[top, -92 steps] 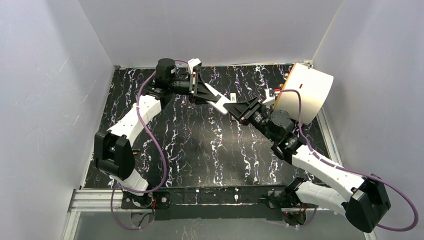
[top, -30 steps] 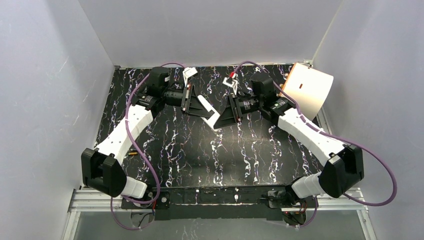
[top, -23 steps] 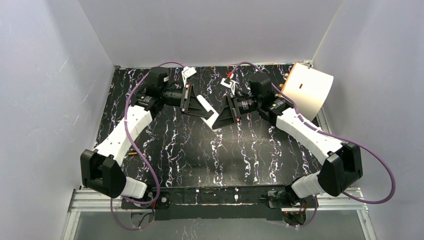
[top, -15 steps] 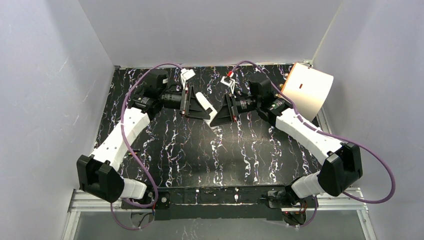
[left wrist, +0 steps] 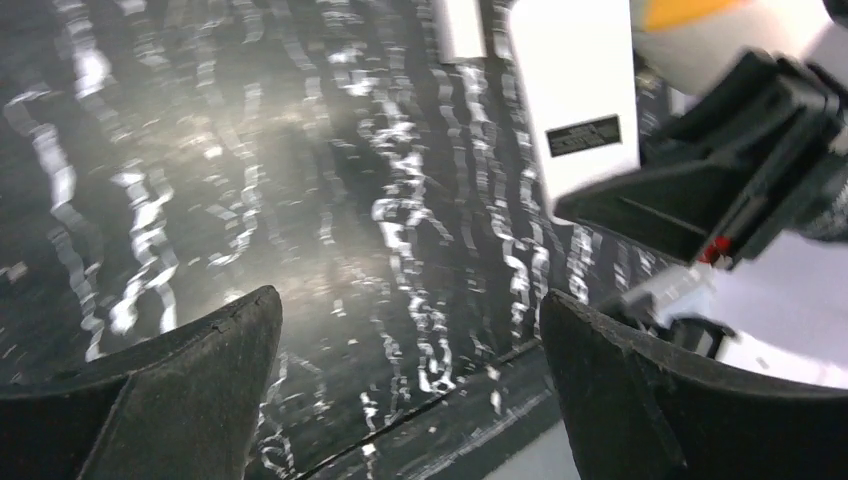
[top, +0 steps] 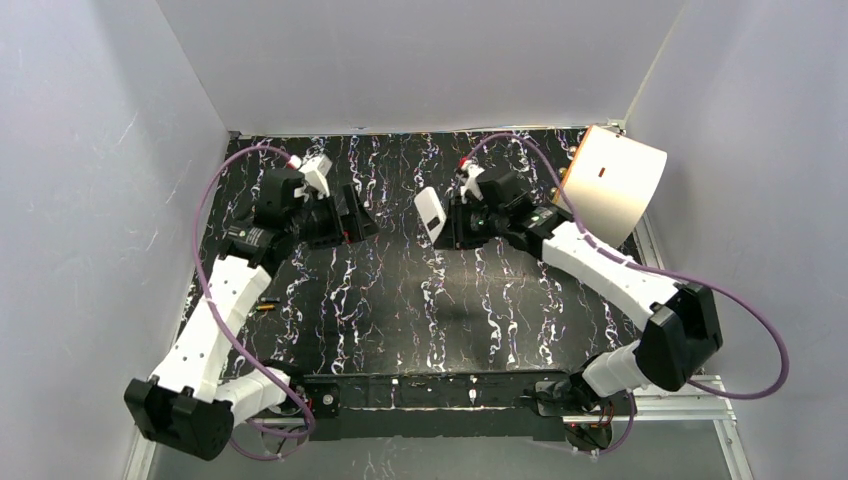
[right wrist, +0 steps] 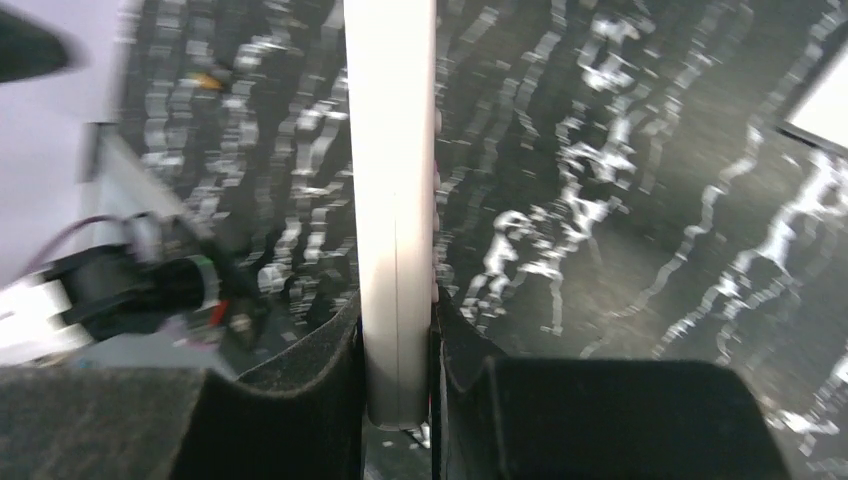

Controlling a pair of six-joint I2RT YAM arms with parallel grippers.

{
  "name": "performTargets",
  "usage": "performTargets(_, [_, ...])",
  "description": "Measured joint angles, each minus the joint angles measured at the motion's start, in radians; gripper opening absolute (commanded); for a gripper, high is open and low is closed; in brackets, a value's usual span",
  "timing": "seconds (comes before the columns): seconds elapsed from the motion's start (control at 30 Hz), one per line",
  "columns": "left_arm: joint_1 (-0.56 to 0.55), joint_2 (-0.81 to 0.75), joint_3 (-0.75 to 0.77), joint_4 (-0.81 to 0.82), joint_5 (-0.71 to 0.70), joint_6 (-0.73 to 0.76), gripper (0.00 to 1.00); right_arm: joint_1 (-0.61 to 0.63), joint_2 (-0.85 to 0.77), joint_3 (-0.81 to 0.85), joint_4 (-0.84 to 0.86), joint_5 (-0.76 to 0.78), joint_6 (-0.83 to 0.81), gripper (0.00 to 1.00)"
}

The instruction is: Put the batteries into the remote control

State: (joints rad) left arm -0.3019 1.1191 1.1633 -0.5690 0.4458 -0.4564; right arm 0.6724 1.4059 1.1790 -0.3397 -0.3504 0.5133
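Note:
The white remote control (top: 431, 213) hangs above the middle of the table, tilted upright, with my right gripper (top: 447, 219) shut on its lower end. In the right wrist view the remote control (right wrist: 393, 180) stands edge-on, pinched between both fingers of the right gripper (right wrist: 397, 330). My left gripper (top: 349, 215) is open and empty, a hand's width left of the remote. From the left wrist, the remote control (left wrist: 572, 95) shows its labelled back beyond the wide-apart left gripper (left wrist: 408, 305). Two small batteries lie on the table by the left arm.
A white cylindrical container (top: 617, 186) with an orange rim lies on its side at the back right corner. Lilac walls close in the black marbled table (top: 400, 300) on the left, back and right.
My left gripper has opened, let go of the remote and drawn back to the left. My right gripper has kept the remote and swung it more upright.

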Motion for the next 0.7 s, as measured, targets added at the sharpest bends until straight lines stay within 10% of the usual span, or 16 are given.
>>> performTargets(0.2, [0.005,-0.134,-0.071,-0.106,-0.267,-0.068,0.98,0.152,0.155,0.033,-0.145,0.412,-0.026,0.01])
performTargets(0.7, [0.005,-0.205,-0.019,-0.389,-0.394,-0.245,0.98,0.283,0.686,0.435,-0.451,1.056,-0.016,0.01])
